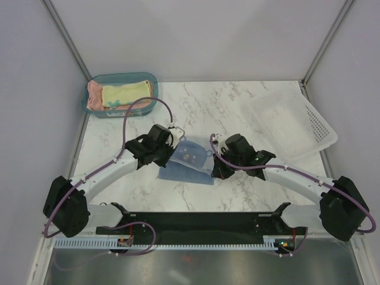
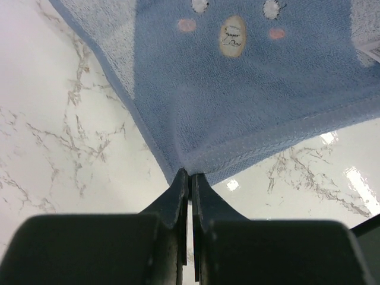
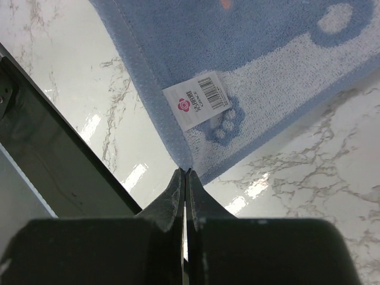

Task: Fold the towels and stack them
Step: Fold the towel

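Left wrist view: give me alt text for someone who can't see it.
The left claw pinches a corner of the light blue towel, which fans out across the top of the frame and shows a printed face with pink cheeks. White marble table lies below on both sides.

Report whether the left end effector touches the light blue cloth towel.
Touching. Left wrist view: left end effector pinches a corner of the light blue cloth towel.

My left pincer [image 2: 190,176] and my right pincer [image 3: 184,171] each pinch a corner of the light blue towel [image 1: 189,158], face-printed and tagged, stretched between them. Well beyond my left pincer, the yellow towel [image 1: 126,94] lies on the pink towel [image 1: 94,96].
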Robot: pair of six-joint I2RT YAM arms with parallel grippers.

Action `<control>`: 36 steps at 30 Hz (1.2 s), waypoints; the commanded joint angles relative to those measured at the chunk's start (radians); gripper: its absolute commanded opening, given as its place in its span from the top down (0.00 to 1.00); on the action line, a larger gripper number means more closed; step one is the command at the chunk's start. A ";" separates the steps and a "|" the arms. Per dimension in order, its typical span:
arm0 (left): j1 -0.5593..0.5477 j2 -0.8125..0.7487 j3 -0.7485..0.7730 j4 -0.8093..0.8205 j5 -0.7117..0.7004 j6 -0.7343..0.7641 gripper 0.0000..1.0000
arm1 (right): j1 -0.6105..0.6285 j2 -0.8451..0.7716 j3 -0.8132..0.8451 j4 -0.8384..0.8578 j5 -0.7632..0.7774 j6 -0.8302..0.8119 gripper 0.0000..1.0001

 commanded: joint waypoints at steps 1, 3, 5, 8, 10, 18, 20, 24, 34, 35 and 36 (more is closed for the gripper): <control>-0.005 0.068 0.049 -0.066 0.003 -0.038 0.98 | 0.026 -0.014 -0.035 0.084 0.003 0.049 1.00; -0.005 0.136 0.085 -0.095 0.008 -0.035 0.98 | 0.041 0.006 -0.044 0.094 0.006 0.060 1.00; -0.005 0.150 0.089 -0.106 0.020 -0.041 0.98 | 0.052 0.042 -0.036 0.095 0.023 0.066 1.00; -0.005 0.158 0.092 -0.117 0.011 -0.089 0.84 | 0.066 0.069 -0.038 0.110 0.053 0.073 1.00; -0.005 0.185 0.109 -0.133 0.009 -0.098 0.82 | 0.069 0.082 -0.044 0.127 0.059 0.077 1.00; 0.001 0.216 0.172 -0.233 -0.123 -0.243 0.53 | 0.080 0.054 -0.094 0.140 0.089 0.089 0.80; 0.010 0.195 0.206 -0.236 -0.149 -0.288 0.46 | 0.080 0.040 -0.093 0.123 0.092 0.100 0.71; 0.050 0.187 0.287 -0.224 -0.118 -0.353 0.43 | 0.081 -0.006 -0.075 0.086 0.112 0.149 0.60; 0.187 0.361 0.292 -0.043 0.007 -0.336 0.47 | 0.067 0.003 0.019 0.054 0.411 0.335 0.55; 0.199 0.378 0.287 0.015 0.076 -0.328 0.48 | 0.055 0.025 0.033 0.063 0.415 0.339 0.56; 0.219 0.391 0.283 0.040 0.101 -0.325 0.49 | 0.050 0.073 0.039 0.077 0.412 0.342 0.56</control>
